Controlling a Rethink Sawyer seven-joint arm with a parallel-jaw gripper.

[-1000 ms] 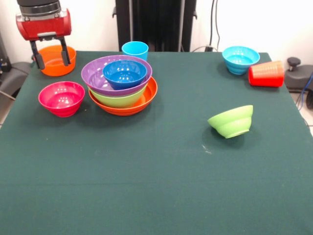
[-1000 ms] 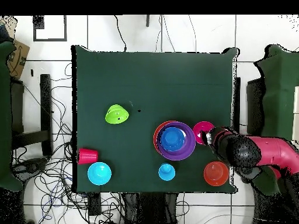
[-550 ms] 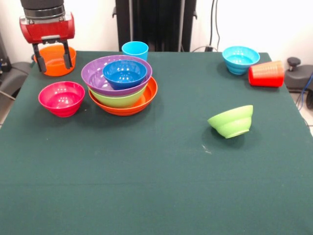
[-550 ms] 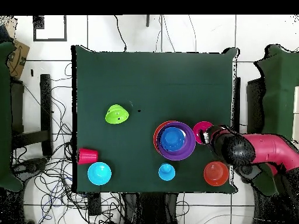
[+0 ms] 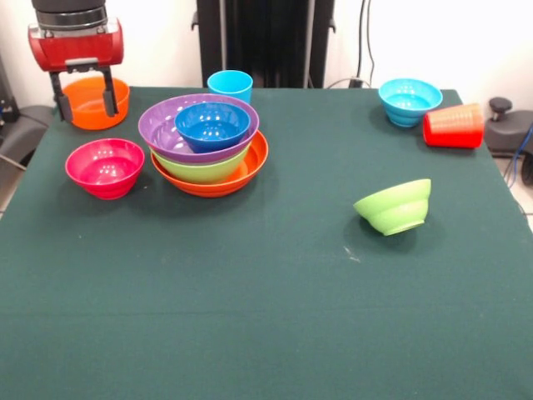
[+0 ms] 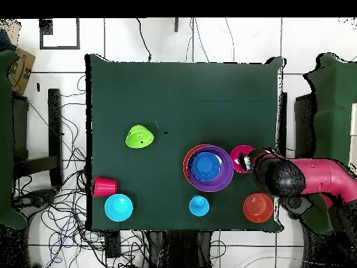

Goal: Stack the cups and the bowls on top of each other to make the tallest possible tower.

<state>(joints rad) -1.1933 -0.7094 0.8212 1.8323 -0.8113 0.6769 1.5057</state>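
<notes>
Currently the tower (image 5: 208, 142) is sitting left of centre on the green table (image 5: 275, 292): big orange bowl (image 5: 250, 171) at the bottom, lime green bowl (image 5: 204, 171) in it, purple bowl (image 5: 158, 125) on that, dark blue bowl (image 5: 212, 125) nested on top. The magenta bowl (image 5: 105, 167) is standing upright just beside the tower's left in the front view, not touching it.

The gripper (image 5: 83, 93) is hanging above and behind the magenta bowl, in front of the small orange bowl (image 5: 96, 102) at the table's far left corner. Its two fingers (image 5: 109, 97) are pointing straight down, spread apart, holding nothing. Whether the tips are over the orange bowl or short of it, I can't tell from the front; overhead, the gripper (image 6: 249, 162) is sitting at the magenta bowl's (image 6: 241, 155) edge, with the arm (image 6: 317, 180) coming in from the table's side.

The light blue cup (image 5: 230, 84) is standing upright behind the tower. Well apart on the other side: a light blue bowl (image 5: 410, 100) upright, the red cup (image 5: 452, 127) lying on its side just beside it, and a small lime green bowl (image 5: 393, 207) tipped on its side nearer the table's middle.
</notes>
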